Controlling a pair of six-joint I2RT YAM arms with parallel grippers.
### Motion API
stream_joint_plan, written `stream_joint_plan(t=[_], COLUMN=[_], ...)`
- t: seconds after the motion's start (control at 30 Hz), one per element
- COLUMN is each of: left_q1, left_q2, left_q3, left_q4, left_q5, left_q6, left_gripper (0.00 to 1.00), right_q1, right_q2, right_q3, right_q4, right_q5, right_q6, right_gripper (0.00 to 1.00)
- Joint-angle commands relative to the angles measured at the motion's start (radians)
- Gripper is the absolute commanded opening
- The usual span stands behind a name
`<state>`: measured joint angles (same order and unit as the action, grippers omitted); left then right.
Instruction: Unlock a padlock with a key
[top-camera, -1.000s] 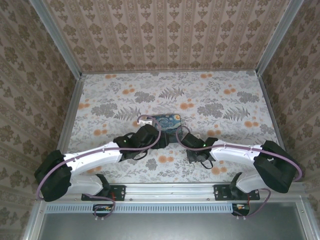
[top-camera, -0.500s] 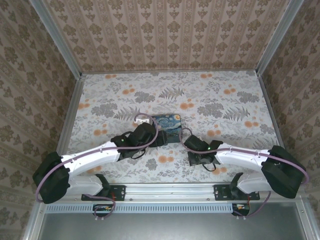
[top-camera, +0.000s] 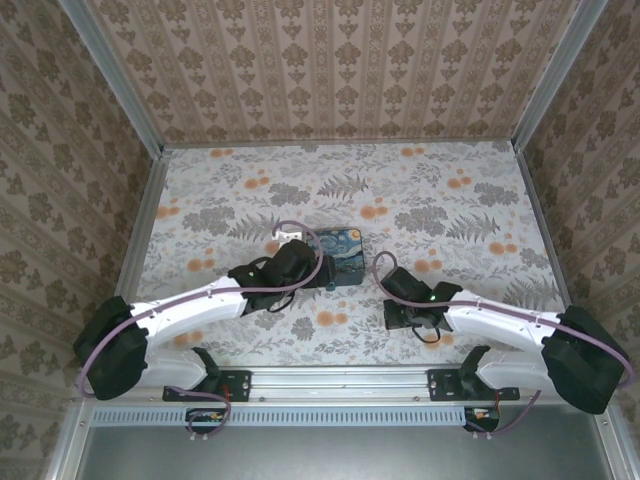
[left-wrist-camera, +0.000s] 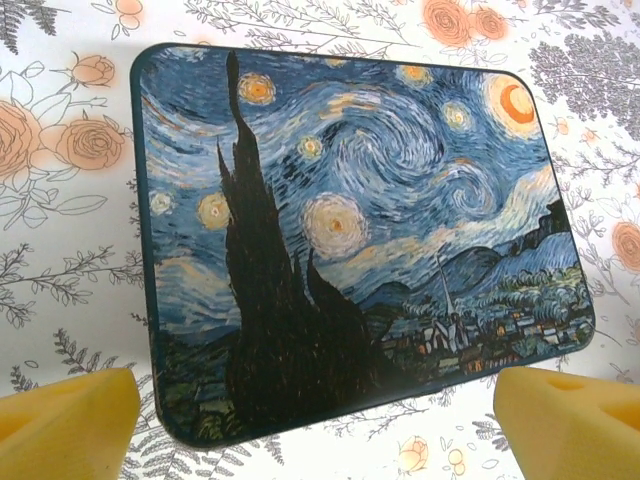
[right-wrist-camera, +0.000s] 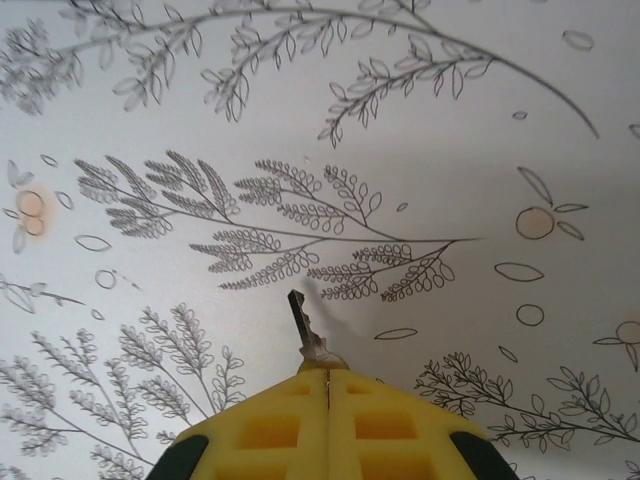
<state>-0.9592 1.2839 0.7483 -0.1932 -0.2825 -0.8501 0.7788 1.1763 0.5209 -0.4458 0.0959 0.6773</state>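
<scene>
My left gripper (left-wrist-camera: 318, 432) stands wide open, its yellow fingertips (left-wrist-camera: 62, 422) in the bottom corners of the wrist view, the starry-night box (left-wrist-camera: 350, 230) lying flat between and above them. From above, it sits mid-frame at the box's lower left edge. My right gripper (right-wrist-camera: 328, 385) is clamped on the key (right-wrist-camera: 303, 325), blade pointing up-frame over the flowered table (top-camera: 450, 190). Where the padlock sits I cannot tell.

light: bright, diffuse | shadows: faint, soft | focus: sharp | whites: overexposed
</scene>
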Motion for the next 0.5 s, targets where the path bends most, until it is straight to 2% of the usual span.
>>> stream_joint_plan(t=[0.0, 0.2, 0.47], left_q1=[0.011, 0.016, 0.025], left_q2=[0.012, 0.008, 0.053], left_q3=[0.044, 0.044, 0.044], left_q4=[-0.031, -0.026, 0.101], left_q5=[-0.034, 0.012, 0.21], left_q6=[0.008, -0.014, -0.044], left_gripper=[1.0, 1.0, 1.0], right_q1=[-0.027, -0.068, -0.113], right_q2=[-0.044, -0.086, -0.139], right_q3=[0.009, 0.011, 0.042], right_q4=[-0.031, -0.033, 0.01], right_q5=[-0.025, -0.055, -0.204], right_q6=[-0.008, -0.013, -0.048], right_gripper=[0.0, 0.0, 0.0])
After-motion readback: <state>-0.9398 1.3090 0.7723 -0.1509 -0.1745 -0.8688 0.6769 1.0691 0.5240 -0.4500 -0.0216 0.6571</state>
